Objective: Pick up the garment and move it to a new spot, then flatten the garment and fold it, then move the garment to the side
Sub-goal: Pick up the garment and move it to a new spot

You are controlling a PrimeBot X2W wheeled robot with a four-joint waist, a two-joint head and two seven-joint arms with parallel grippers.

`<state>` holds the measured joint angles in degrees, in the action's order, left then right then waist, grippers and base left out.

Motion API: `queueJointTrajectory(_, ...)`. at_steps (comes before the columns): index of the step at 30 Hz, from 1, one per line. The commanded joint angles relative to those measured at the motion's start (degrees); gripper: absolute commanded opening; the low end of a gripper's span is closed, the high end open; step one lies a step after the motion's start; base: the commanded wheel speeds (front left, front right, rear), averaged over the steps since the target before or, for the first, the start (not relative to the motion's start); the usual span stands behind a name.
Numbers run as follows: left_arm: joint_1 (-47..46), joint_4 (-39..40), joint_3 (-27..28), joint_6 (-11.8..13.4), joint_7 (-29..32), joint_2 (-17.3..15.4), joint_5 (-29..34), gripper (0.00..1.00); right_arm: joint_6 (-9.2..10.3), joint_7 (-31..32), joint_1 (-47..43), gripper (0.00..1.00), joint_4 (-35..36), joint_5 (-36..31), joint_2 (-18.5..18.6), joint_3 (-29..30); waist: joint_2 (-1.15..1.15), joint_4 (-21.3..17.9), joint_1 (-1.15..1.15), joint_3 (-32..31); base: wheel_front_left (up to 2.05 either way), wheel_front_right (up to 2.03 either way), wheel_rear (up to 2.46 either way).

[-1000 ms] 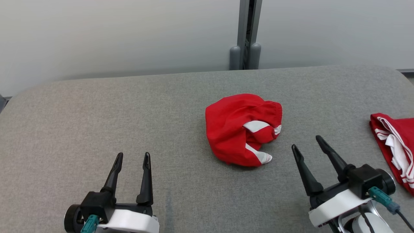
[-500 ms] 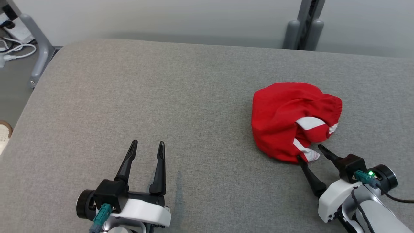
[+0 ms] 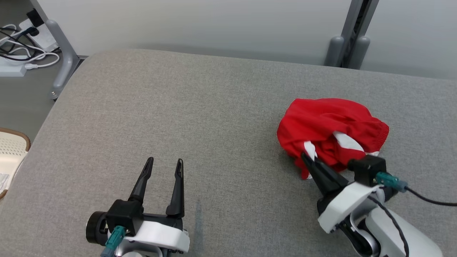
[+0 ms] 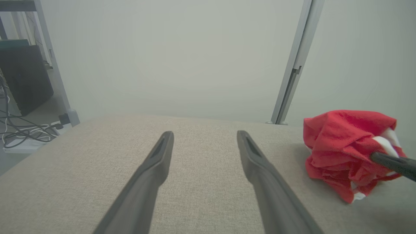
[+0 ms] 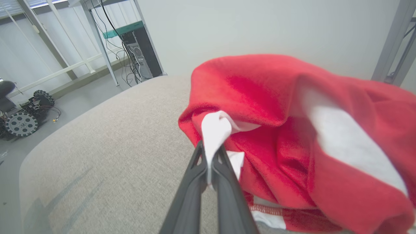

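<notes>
The garment [image 3: 328,130] is a crumpled red piece with white stripes, bunched up on the right half of the grey padded table [image 3: 200,117]. My right gripper [image 3: 307,157] is shut on a white-striped fold at its near left edge, and the cloth there is pulled up. In the right wrist view the two fingers pinch that white fold [image 5: 213,136] of the garment [image 5: 292,130]. My left gripper [image 3: 165,165] hovers open and empty over the table's near middle, well left of the garment [image 4: 344,149], its fingers [image 4: 156,162] spread apart.
The table's left edge drops to the floor, where a grey frame leg [image 3: 62,53], white cables [image 3: 21,57] and a pale perforated object [image 3: 10,150] lie. A grey post [image 3: 348,39] stands behind the table. A wheeled device [image 5: 22,120] sits on the floor farther off.
My right gripper has gone from open beside the garment to shut on its white-striped edge, lifting the cloth. The head camera turned left over the second. The left gripper stayed open.
</notes>
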<state>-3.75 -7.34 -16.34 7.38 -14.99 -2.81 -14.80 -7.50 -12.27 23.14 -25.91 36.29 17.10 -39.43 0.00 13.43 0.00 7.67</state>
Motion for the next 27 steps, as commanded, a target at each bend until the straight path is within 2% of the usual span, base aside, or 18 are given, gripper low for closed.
queueJointTrajectory(1,0.44,0.17,0.19,0.16,-0.18,-0.21,-0.08,1.0,0.0,-0.66,1.95,0.0,1.31,1.31,0.23,-0.06,0.0,0.26,0.0,-0.72,0.0,0.0,0.0)
queueJointTrajectory(6,0.75,-0.18,-0.48,-0.22,-0.18,-0.21,-0.09,1.0,0.0,-2.3,8.91,0.0,3.0,0.71,-0.89,2.23,0.0,1.47,0.0,-2.04,0.0,0.0,0.0)
queueJointTrajectory(11,1.91,0.0,0.44,-0.38,-0.18,-0.21,0.57,1.0,0.0,-3.04,15.16,0.0,8.48,-4.25,-3.91,11.17,0.0,2.63,0.0,-3.0,0.0,0.0,0.0)
queueJointTrajectory(15,2.12,0.13,0.64,-0.51,-0.18,-0.21,0.5,1.0,0.0,-3.01,15.9,0.0,13.62,-8.79,-6.67,18.89,0.0,3.13,0.0,-3.29,0.0,0.0,0.0)
queueJointTrajectory(17,2.39,0.16,0.51,-0.44,-0.18,-0.21,0.31,1.0,-0.01,-3.02,14.85,0.0,15.35,-10.36,-7.76,20.33,0.0,3.31,0.0,-3.37,0.0,0.0,0.0)
queueJointTrajectory(21,2.66,0.23,0.41,-0.17,-0.18,-0.21,-0.07,1.0,0.0,-3.03,11.07,0.0,13.71,-11.47,-7.69,15.51,0.0,3.26,0.0,-3.42,0.0,0.0,0.0)
queueJointTrajectory(27,2.22,0.32,0.33,0.03,-0.18,-0.21,-0.52,1.0,0.0,0.4,5.57,0.0,4.78,-8.48,-6.56,4.23,0.0,2.39,0.0,-2.86,0.0,0.0,0.0)
